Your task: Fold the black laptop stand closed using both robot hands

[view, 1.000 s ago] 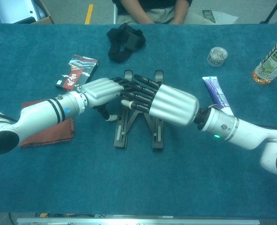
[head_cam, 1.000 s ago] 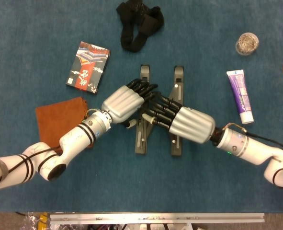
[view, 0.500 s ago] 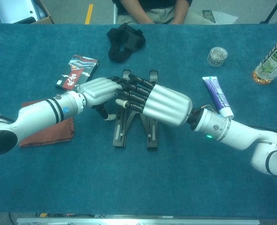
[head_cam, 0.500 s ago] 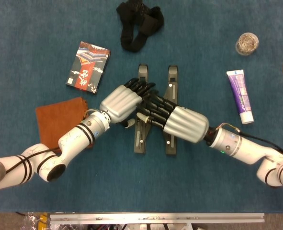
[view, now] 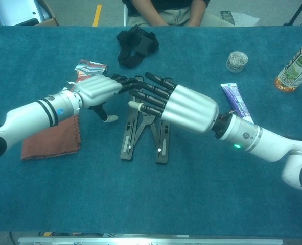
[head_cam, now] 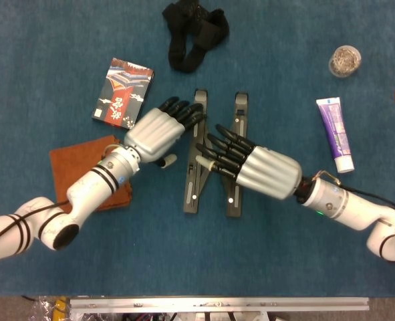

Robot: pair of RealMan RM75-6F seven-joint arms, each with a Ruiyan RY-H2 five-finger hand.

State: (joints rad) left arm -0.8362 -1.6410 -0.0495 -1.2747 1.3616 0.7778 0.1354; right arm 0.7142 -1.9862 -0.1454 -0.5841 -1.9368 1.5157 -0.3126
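Note:
The black laptop stand (head_cam: 192, 194) lies flat in the middle of the blue table as two near-parallel rails joined by cross links. My left hand (head_cam: 158, 134) is at the left rail's upper end, fingers stretched out over it and thumb hanging down, holding nothing. Over the cross links between the rails, my right hand (head_cam: 250, 167) has its fingers spread and grips nothing. In the chest view the stand (view: 126, 145) lies beneath both hands, the left hand (view: 97, 88) to the left and the right hand (view: 181, 106) in the centre, hiding the stand's far half.
A patterned box (head_cam: 123, 93) and a brown cloth (head_cam: 83, 167) lie under my left arm. A black strap bundle (head_cam: 194, 30) sits behind the stand. To the right are a purple tube (head_cam: 335, 134), a small jar (head_cam: 345, 60) and a bottle (view: 296, 64).
The right rail has slid left, so the stand is narrower than a second ago. My left hand has drawn back left. My right hand has lifted and pulled back slightly.

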